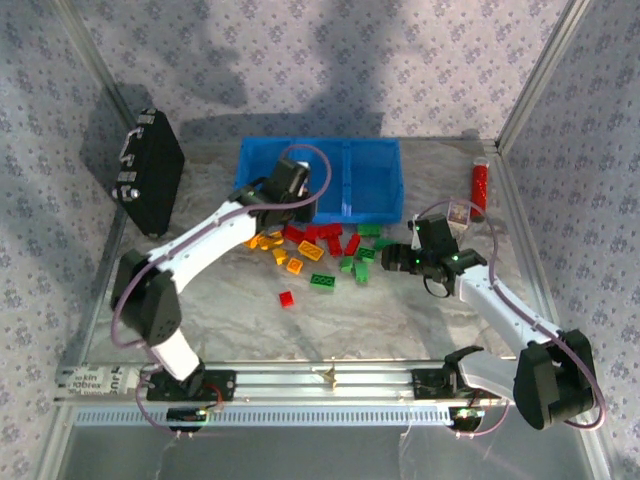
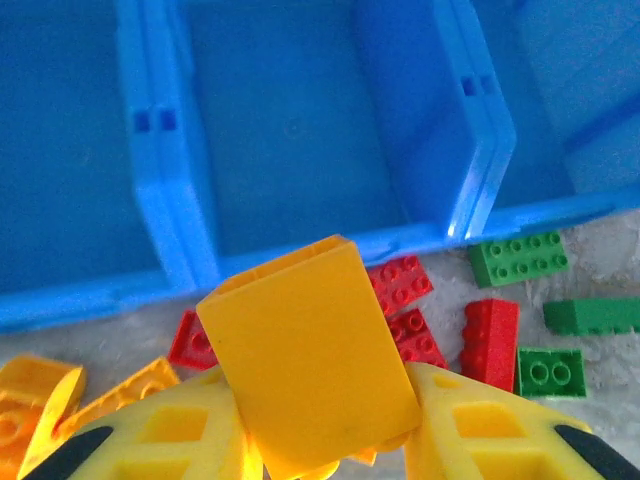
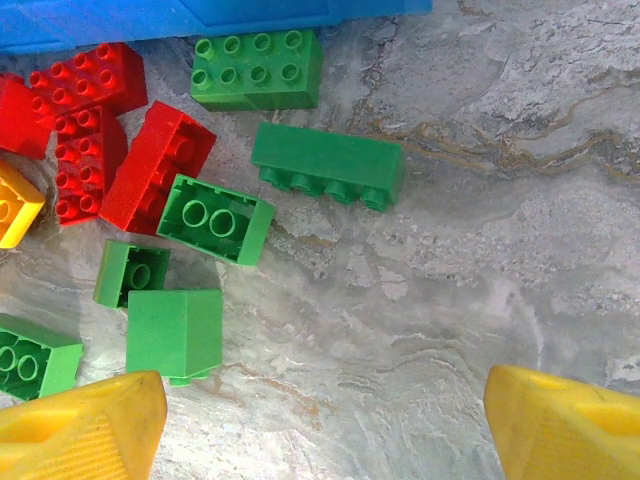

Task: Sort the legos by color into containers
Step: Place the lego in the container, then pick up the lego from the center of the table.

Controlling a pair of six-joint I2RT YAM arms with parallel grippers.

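My left gripper [image 2: 325, 430] is shut on a yellow-orange brick [image 2: 310, 345], held just in front of the blue tray's near wall [image 2: 100, 295], facing its middle compartment [image 2: 300, 130]. From above, that gripper [image 1: 287, 192] hangs at the tray's front edge [image 1: 375, 213]. Red bricks [image 2: 400, 285] and green bricks [image 2: 518, 258] lie below on the table. My right gripper [image 3: 325, 420] is open over bare marble, with nothing between its fingers. A green cube brick [image 3: 175, 333] lies next to its left finger [image 3: 90, 420]. Other green bricks [image 3: 328, 163] and red bricks [image 3: 150, 165] lie beyond.
A black case [image 1: 150, 170] leans at the back left. A red tube [image 1: 479, 188] lies at the right of the tray. A lone red brick [image 1: 287, 298] and a green one [image 1: 322, 282] lie nearer the front rail [image 1: 320, 380].
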